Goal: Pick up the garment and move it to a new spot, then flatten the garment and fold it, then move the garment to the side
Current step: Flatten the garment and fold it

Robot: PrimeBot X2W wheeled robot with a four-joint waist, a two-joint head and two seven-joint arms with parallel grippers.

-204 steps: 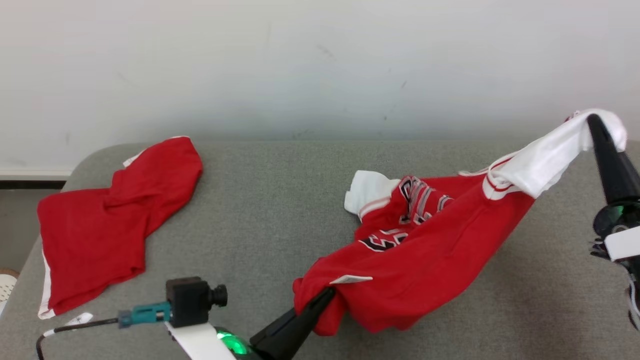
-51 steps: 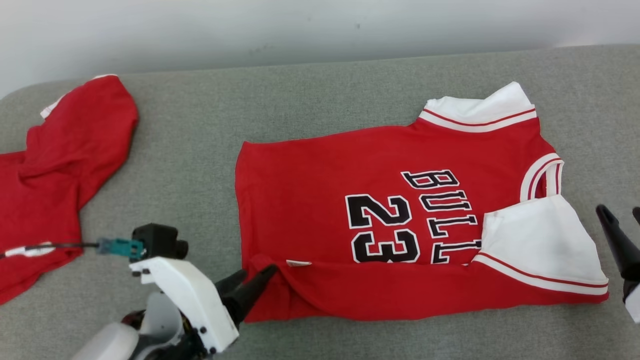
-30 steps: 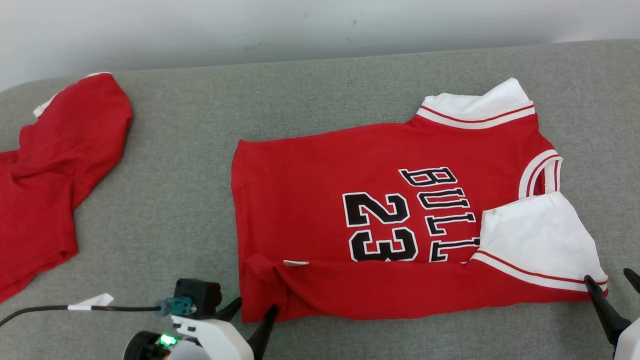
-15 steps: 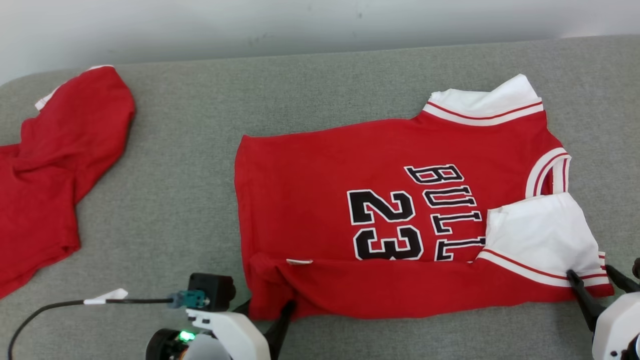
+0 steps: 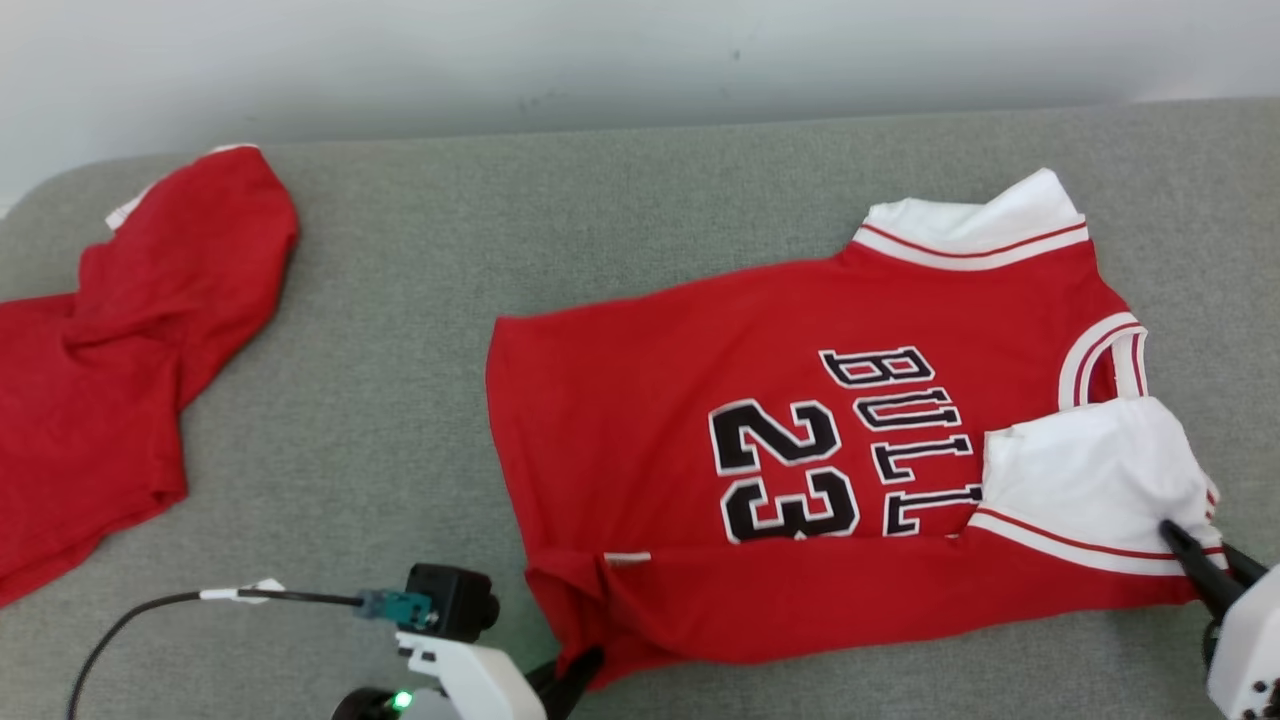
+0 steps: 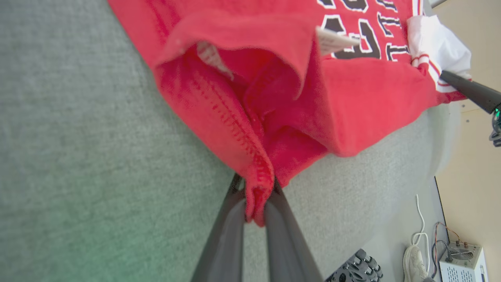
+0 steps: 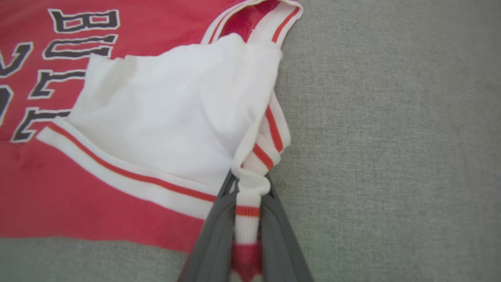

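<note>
A red jersey point(image 5: 800, 400) with white sleeves and black "BULLS 23" print lies spread on the grey cushion point(image 5: 400, 300), collar toward the right. Its near edge is folded up in a strip. My left gripper point(image 5: 585, 662) is shut on the red hem corner point(image 6: 256, 188) at the jersey's near left. My right gripper point(image 5: 1195, 555) is shut on the white, red-striped sleeve cuff point(image 7: 250, 184) at the near right, and the fabric there is bunched and slightly lifted.
A second red garment point(image 5: 110, 370) lies crumpled at the far left of the cushion. A pale wall point(image 5: 640, 50) runs behind it. The cushion's right edge drops to a floor with cables and a small box point(image 6: 462, 258).
Both grippers moved in to the jersey's near corners and shut on them. The near left hem and right sleeve cuff are now pinched. The camera shifted slightly.
</note>
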